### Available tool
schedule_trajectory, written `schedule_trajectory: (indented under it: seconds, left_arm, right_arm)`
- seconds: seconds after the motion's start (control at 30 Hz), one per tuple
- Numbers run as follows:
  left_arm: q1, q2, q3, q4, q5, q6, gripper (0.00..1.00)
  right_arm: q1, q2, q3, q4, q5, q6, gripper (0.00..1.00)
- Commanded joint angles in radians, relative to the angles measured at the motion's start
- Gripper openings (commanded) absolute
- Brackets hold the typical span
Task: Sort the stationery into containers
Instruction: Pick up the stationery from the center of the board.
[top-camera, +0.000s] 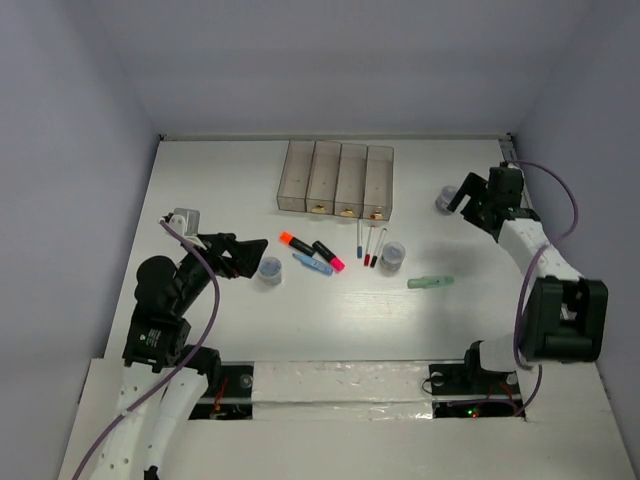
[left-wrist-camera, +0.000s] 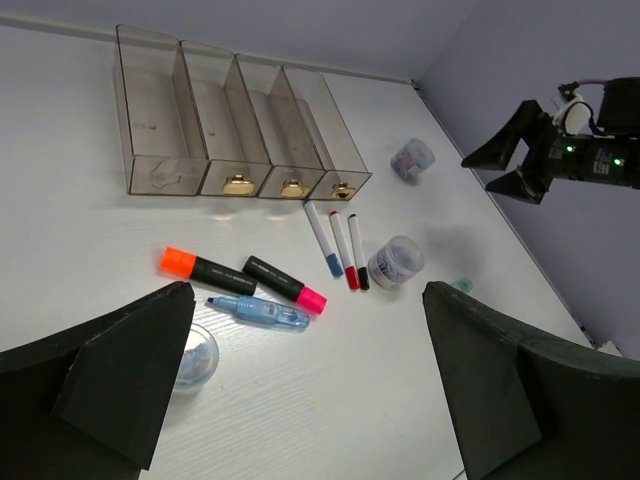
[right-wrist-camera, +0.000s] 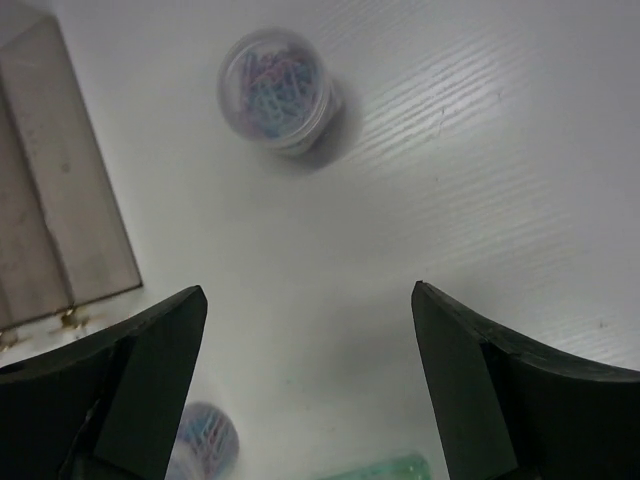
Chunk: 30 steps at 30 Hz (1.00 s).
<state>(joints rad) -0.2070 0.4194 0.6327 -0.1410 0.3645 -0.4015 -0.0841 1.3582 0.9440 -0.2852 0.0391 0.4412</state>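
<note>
My left claw (top-camera: 250, 258) is spread wide with nothing in it, high over the left half of the surface (top-camera: 300, 325). A round grey-blue pot (top-camera: 270, 270) sits just beside its tips at about 4 o'clock. My right claw (right-wrist-camera: 307, 295) is wide and empty too, over the far right of the surface. A second pot (right-wrist-camera: 277, 88) stands at about 10 o'clock from its tips, apart from both fingers, and the blurred coloured bits inside may be paper clips. The row of four bins (left-wrist-camera: 150, 175) stands at 12 o'clock on the surface, and all the stationery lies outside it. At about 6 o'clock from the bins the orange highlighter (left-wrist-camera: 205, 268) and the pink highlighter (left-wrist-camera: 285, 283) lie nearly end to end, with the light blue marker (left-wrist-camera: 260, 312) just beside them on my side. Three thin white pens (left-wrist-camera: 338, 248) lie side by side at 6 o'clock from the rightmost bin, their blue, red and dark tips toward me. A third pot (left-wrist-camera: 397, 262) sits just beside them at 3 o'clock. The pale green marker (top-camera: 430, 282) lies alone at 4 o'clock from that pot.
</note>
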Motion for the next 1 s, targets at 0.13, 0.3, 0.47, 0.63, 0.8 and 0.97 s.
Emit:
schedule_trajectory:
  seconds: [0.13,0.3,0.47,0.63,0.8,0.97]
  left_arm:
    - [0.006,0.035,0.001,0.031,0.011,-0.002,0.98]
    - [-0.003,0.032,-0.001,0.031,0.011,-0.002,0.98]
    - [-0.003,0.038,-0.002,0.031,0.011,-0.002,0.98]
    - [-0.003,0.05,-0.002,0.031,0.007,-0.002,0.98]
    - [-0.003,0.05,-0.002,0.029,0.005,-0.003,0.98]
    - [-0.003,0.047,-0.002,0.027,0.004,-0.003,0.98]
  right_arm:
    - [0.0,0.3,0.246,0.095,0.044,-0.045,0.93]
    - [0.0,0.484,0.383,0.055,0.002,-0.071,0.93]
    - [0.009,0.556,0.469,0.032,-0.004,-0.096,0.92]
    - [0.041,0.601,0.521,0.012,0.031,-0.122,0.75]
    - [0.064,0.602,0.535,-0.011,0.064,-0.13,0.64]
    - [0.073,0.614,0.562,-0.067,0.084,-0.136,0.68]
